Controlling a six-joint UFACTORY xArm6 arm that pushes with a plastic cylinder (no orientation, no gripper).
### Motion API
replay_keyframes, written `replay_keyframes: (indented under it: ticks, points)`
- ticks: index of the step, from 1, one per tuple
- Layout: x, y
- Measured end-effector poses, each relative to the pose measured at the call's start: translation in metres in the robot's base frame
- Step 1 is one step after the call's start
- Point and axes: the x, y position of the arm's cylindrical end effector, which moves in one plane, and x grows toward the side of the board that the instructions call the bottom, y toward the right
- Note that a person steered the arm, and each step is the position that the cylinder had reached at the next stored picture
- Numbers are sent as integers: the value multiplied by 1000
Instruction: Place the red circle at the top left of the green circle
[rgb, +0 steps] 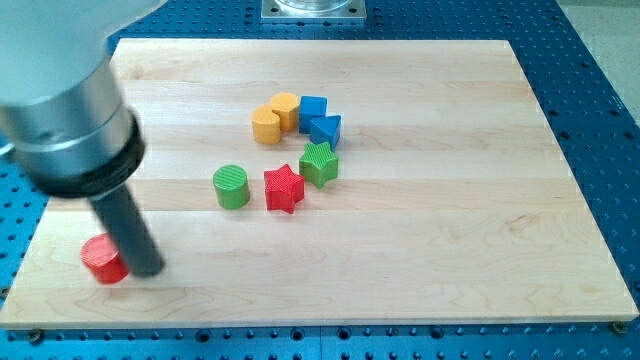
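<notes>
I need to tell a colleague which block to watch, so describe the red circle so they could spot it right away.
Start at the wooden board and go to its corner at the view's bottom left. There the red circle lies alone, touching my tip, far from the cluster around the green circle. The other red block is a red star.

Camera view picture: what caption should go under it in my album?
My tip touches the red circle block at the wooden board's bottom left, far from the green circle block.
</notes>
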Motion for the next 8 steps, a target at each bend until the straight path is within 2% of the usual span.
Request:
replay_keyframes:
  ticks: [1, 2, 3, 4, 5, 6, 7, 8]
  points:
    - [13, -1]
    - [18, -52]
    - [9, -52]
    - [-27, -32]
    - [-31, -17]
    - [-23, -56]
    - [-66, -33]
    - [-83, 1]
